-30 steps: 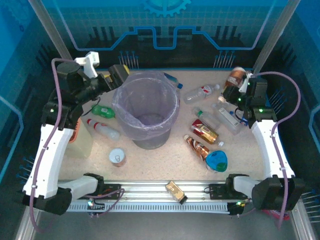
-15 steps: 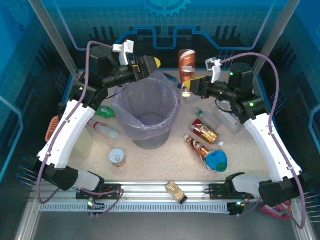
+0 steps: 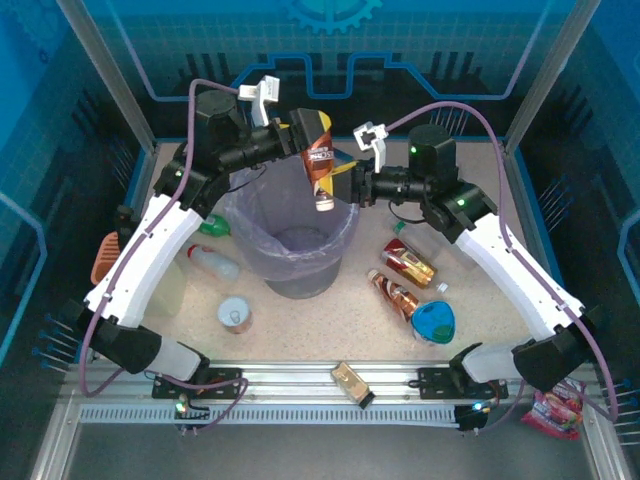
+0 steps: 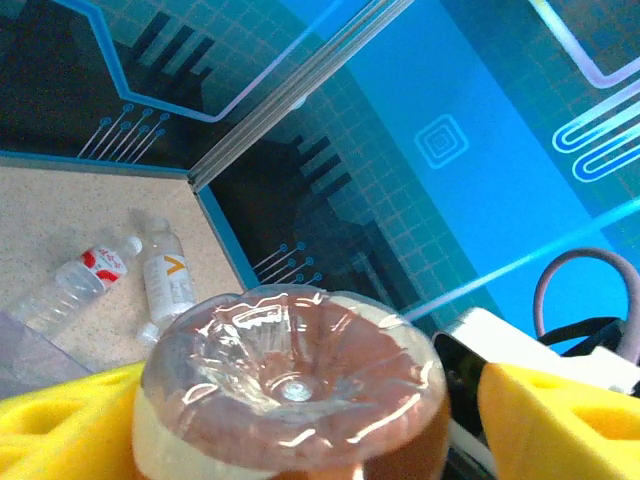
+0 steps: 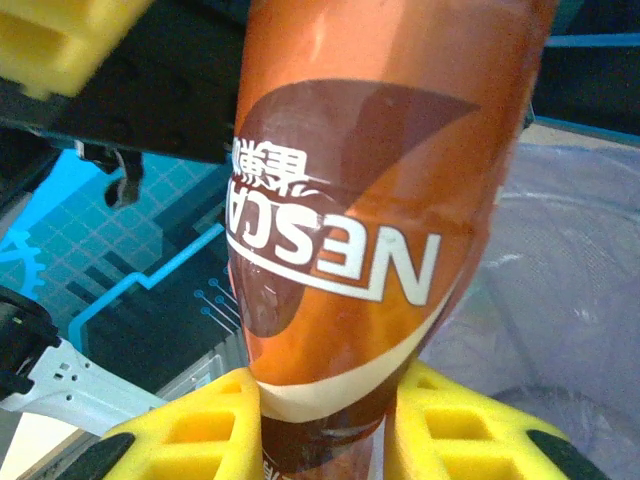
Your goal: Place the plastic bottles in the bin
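The brown bottle (image 3: pixel 319 160) hangs upside down in the air, right over the open mouth of the bin (image 3: pixel 243 222), with its cap end pointing down into it. It has white letters on an orange-brown wrapper. The right gripper (image 3: pixel 331 190) has it by the thin neck end, and in the right wrist view its two yellow fingers (image 5: pixel 190 440) press on both sides of the bottle. The left gripper (image 3: pixel 308 130) is up at the fat bottom end of the bottle. In the left wrist view its jaws stand wide around that end, one finger (image 4: pixel 565 420) with a dark gap next to the bottle. The bin stands in the middle of the table (image 3: pixel 300 335) and has a thin clear bag in it. Two more brown bottles (image 3: pixel 408 262) lie to the right of the bin, close together. A green bottle (image 3: pixel 210 226) and a clear bottle with a red cap (image 3: pixel 212 263) lie to its left. Two clear bottles (image 4: pixel 165 280) lie near the far corner of the table. A tin can (image 3: pixel 235 314) stands in front of the bin, a blue dish (image 3: pixel 433 322) sits near the brown bottles, and an orange basket (image 3: pixel 103 257) is at the left edge.
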Tool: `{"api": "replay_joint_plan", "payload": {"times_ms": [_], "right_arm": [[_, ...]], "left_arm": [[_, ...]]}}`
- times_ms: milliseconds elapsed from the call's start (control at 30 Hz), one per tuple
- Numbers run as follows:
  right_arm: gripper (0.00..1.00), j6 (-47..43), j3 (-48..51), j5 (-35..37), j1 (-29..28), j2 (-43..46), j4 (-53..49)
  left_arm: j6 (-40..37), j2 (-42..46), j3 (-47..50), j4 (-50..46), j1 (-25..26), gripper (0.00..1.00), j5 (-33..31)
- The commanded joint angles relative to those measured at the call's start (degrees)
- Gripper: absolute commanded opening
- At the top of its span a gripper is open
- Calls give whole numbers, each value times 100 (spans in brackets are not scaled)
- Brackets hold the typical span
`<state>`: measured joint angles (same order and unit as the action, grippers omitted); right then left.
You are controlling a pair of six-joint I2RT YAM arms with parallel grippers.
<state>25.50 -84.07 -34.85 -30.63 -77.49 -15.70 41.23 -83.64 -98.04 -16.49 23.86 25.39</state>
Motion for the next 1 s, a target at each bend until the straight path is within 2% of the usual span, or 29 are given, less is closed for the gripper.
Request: {"api": "replay_joint_plan", "payload": {"times_ms": [0, 200, 267, 333, 500, 633, 800, 967], "right_arm": [[28, 124, -137, -139, -96, -99, 438], [29, 88, -197, -135, -92, -199, 459], [33, 66, -210, -95, -88, -209, 428], [43, -6, -242, -18, -84, -218, 329], [83, -152, -300, 179, 160, -70, -64], [98, 56, -148, 382, 722, 237, -428], [98, 350, 294, 815, 1806, 724, -1085], [98, 218, 683, 1447, 2825, 1138, -1912]], "left_arm": [[63, 16, 92, 305, 43, 76, 28], [-27, 12, 153, 216, 41, 57, -55], [-49, 16, 169, 216, 37, 56, -86], [-99, 20, 153, 182, 33, 54, -124], [-624, 49, -95, -467, -1, 51, -511], [-1226, 52, -400, -1268, -39, 46, -1011], [-1824, -163, -704, -1968, -20, 43, -1675], [-2459, -538, -780, -2435, 141, 38, -2406]]}}
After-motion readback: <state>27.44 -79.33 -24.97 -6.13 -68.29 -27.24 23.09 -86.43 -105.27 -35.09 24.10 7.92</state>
